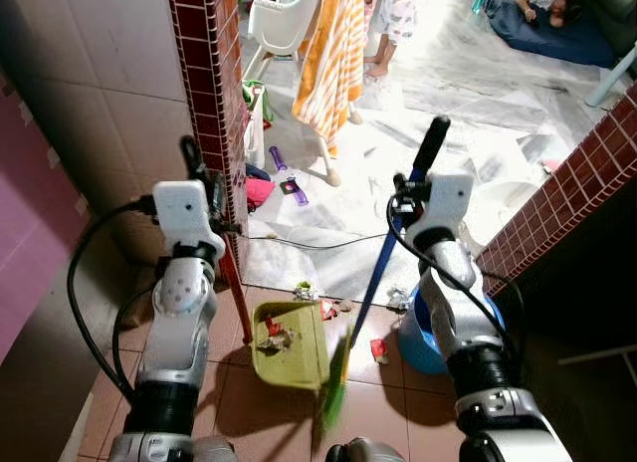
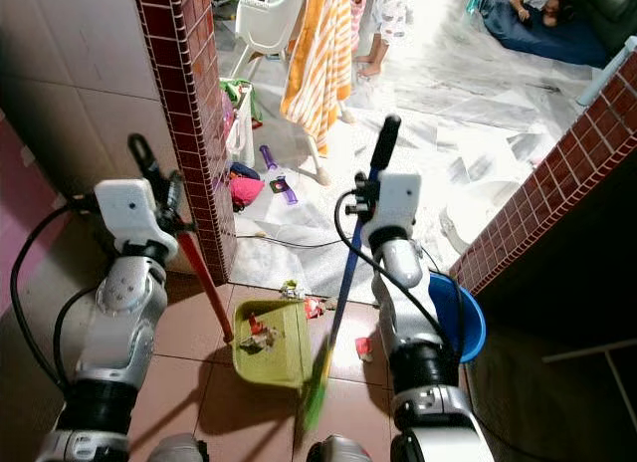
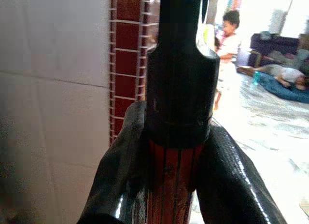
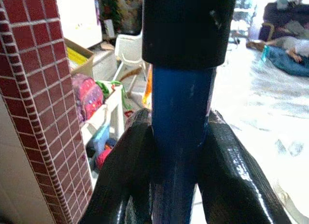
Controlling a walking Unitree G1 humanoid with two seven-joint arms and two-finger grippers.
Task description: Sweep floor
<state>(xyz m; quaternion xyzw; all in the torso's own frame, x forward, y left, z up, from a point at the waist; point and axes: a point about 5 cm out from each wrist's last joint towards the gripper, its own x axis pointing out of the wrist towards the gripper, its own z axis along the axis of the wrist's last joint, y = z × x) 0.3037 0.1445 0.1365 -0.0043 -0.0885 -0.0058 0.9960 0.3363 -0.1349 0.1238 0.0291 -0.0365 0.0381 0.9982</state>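
Right wrist view: right claw (image 4: 176, 151) clamps blue broom handle (image 4: 181, 113).

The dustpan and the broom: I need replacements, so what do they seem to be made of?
The dustpan looks like moulded plastic, matte olive-green, with thin raised walls; its red handle, gripped by the left gripper, is ribbed with a black end cap, material unclear. The broom has a smooth, glossy blue shaft, held by the right gripper, possibly painted metal, and blurred green bristles, likely synthetic.
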